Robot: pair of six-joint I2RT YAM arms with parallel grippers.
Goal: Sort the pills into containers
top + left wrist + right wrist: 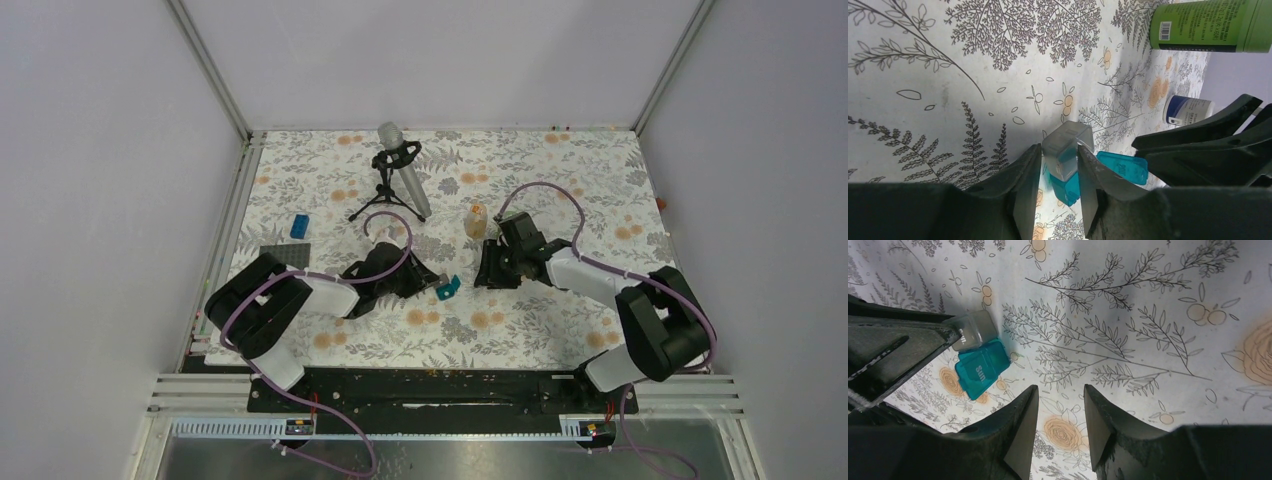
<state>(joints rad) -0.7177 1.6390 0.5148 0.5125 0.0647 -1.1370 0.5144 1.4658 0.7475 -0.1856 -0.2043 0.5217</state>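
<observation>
Two arms lean inward over a floral desk (560, 180).
The left claw (428, 283) touches a teal pill box (447, 289); the right claw (488, 268) hangs just beside it, near a small amber bottle (477, 220). Farther back stand a microphone on a tripod (400, 170) and a blue block (299, 226).

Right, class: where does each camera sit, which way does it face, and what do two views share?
Top external: above and behind, looking down on the table; both arms show.
Left wrist: on the left arm, looking past the left gripper at the pill box.
Right wrist: on the right arm, facing the table past the right gripper.
Shared: both wrist views show the pill box.
</observation>
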